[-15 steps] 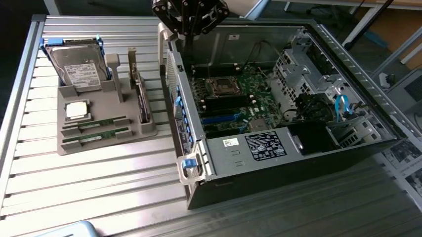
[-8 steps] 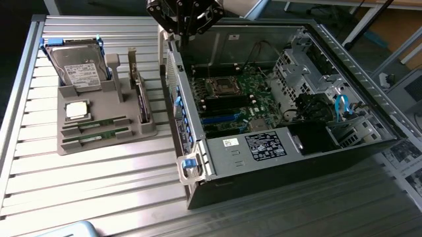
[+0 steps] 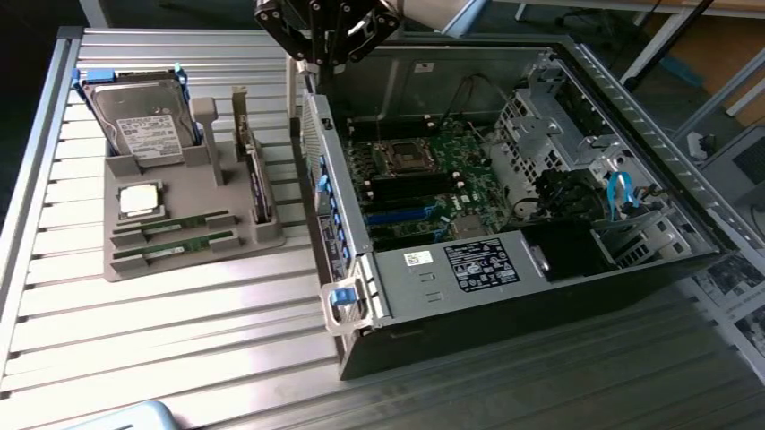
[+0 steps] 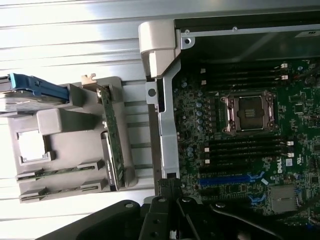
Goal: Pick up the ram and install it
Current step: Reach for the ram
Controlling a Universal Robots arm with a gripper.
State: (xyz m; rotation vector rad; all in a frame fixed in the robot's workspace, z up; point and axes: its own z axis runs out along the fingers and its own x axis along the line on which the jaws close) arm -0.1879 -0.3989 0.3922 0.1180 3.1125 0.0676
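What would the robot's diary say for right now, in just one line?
gripper: shut, empty | position: over computer case edge | ram sticks: both in gray tray | install: not begun

Open desktop computer case [image 3: 622,90] lying on its side on a slatted metal table [image 3: 167,331]. Inside, green motherboard [image 3: 460,166] with an empty silver-framed processor socket [image 3: 400,159], a blue cable [image 3: 619,193] toward the exterior view's right, and a grey labelled box [image 3: 485,266] at the near edge. Beside the case, on the exterior view's left, grey holder [image 3: 197,193] carrying a hard drive [image 3: 143,125] in a blue bracket [image 3: 81,85], a square silver chip [image 3: 140,199], and an upright expansion card [image 3: 254,170].
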